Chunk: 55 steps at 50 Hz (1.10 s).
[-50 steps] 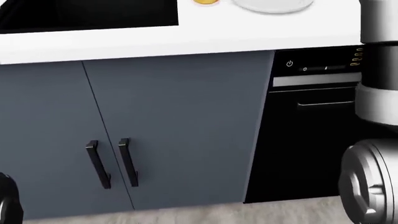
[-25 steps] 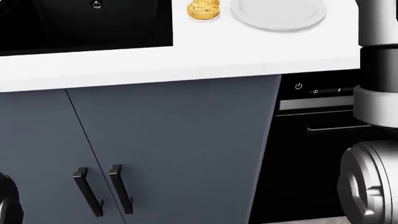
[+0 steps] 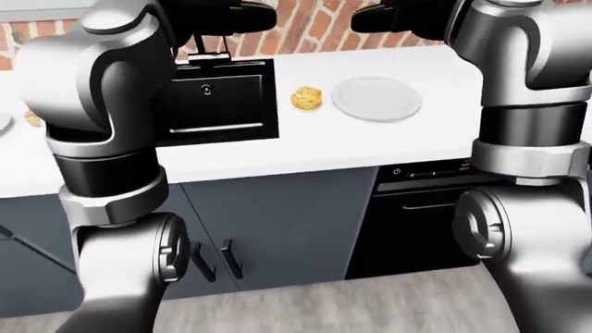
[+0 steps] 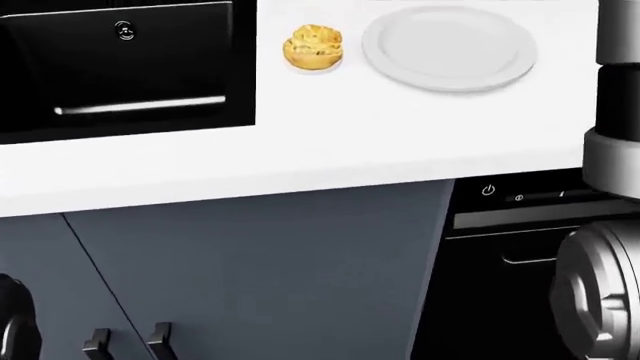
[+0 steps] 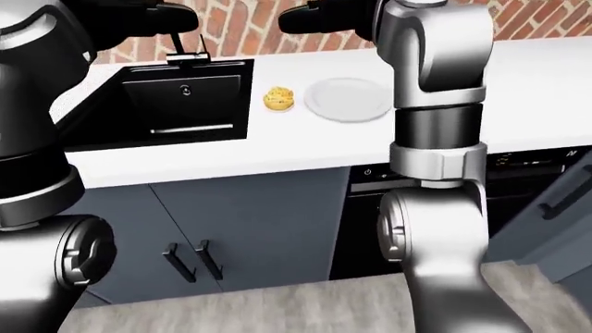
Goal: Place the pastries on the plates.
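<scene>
One pastry [image 4: 313, 48] beside plate [image 4: 449, 46]

pastry [image 4: 313, 47]: golden, upright (off plate) | plate [image 4: 448, 48]: white, just beside

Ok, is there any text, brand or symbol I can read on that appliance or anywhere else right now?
No readable words or numbers.
Power symbol, a circle with a stroke: on the appliance's control panel.
Small marks beside it, on the same panel: too small to read.
Pastry, plate, sink: no lettering visible.
</scene>
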### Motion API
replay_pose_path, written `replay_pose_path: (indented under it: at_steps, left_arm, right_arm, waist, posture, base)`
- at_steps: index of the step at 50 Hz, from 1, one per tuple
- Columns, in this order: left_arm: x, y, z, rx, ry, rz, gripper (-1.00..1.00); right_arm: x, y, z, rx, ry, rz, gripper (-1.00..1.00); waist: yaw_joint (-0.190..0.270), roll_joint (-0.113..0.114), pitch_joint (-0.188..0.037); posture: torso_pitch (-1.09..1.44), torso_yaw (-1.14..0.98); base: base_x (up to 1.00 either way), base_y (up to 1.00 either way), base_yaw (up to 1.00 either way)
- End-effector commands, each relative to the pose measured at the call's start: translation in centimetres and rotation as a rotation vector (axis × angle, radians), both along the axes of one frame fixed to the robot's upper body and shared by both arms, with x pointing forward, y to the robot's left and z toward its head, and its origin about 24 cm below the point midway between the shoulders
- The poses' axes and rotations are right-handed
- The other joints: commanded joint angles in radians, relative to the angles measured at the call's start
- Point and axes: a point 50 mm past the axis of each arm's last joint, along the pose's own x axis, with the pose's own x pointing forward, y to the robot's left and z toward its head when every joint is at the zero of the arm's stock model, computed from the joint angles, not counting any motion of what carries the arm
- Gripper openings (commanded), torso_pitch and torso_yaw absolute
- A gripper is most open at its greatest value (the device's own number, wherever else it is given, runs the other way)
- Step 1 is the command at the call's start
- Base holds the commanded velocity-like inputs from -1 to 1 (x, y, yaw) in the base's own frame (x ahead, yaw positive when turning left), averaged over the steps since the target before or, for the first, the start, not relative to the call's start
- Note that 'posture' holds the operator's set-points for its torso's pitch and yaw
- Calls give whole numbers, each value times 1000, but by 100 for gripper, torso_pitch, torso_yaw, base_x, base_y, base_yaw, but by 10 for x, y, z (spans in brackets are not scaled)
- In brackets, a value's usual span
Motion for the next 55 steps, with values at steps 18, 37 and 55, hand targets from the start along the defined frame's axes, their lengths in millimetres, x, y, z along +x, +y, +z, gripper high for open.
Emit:
replay_pose_path:
  at_steps: [18,37,55]
  left_arm:
    - [-6,3,14,1,-71,17,100]
    - [-6,3,14,16,-74,21,100]
    - [-7,1,15,18,-84,9,100]
  right_arm:
    - [-7,4,18,8,-87,12,100]
    - [-9,5,21,12,-92,14,100]
    - [-7,5,17,-10,-77,22,100]
  waist:
    - [27,-119,-6]
    - [16,-44,-42]
    - [24,-94,-35]
  posture:
    - [0,0]
    - [0,0]
    - [0,0]
  base:
    - [19,0,0]
    - [0,-2,0]
    - [0,-22,0]
